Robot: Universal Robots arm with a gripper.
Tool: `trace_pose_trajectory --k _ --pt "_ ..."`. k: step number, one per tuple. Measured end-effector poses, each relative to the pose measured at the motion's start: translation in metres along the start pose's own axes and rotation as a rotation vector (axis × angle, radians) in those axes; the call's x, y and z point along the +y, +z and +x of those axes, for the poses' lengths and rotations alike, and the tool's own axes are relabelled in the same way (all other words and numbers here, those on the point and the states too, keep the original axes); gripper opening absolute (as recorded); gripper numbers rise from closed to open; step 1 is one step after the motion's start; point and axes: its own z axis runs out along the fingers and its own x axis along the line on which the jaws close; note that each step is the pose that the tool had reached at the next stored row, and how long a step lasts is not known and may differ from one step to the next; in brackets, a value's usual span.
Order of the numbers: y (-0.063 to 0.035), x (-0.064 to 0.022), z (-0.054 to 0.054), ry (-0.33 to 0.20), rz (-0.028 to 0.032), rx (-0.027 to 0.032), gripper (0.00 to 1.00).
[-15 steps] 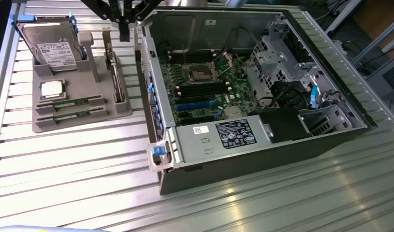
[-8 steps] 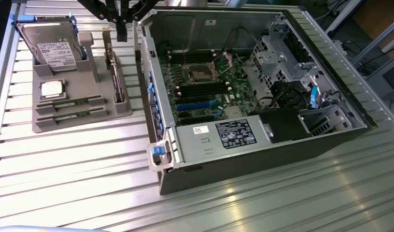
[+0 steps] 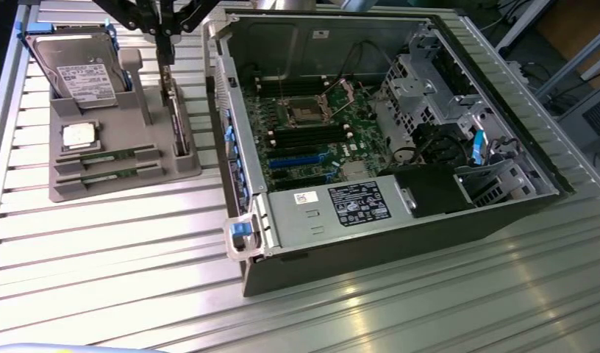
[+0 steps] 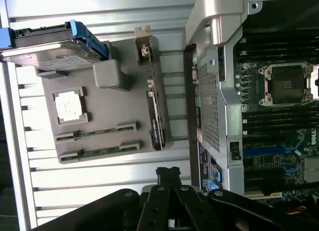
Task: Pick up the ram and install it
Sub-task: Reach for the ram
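the gripper (image 3: 168, 60) hangs over the grey tray (image 3: 133, 187), jaws closed on nothing, above the edge where the bracketed card (image 3: 179, 125) stands. the ram (image 3: 109, 156) — a second stick (image 3: 111, 175) just beside it — sits (untouched) in slots at the tray's end opposite the hard drive (image 3: 79, 70), near the open computer case (image 3: 379, 243).

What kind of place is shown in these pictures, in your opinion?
Probably a robot test bench for computer assembly, not an office. An open computer case lies on a ridged metal table, and beside it a grey tray presents a hard drive and ram sticks for picking.
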Motion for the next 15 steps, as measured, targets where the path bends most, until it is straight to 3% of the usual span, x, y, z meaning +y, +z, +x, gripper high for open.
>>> trace_pose_trajectory --k 15 --pt "-0.0010 -0.0028 0.037 0.000 0.0013 -0.0003 0.11"
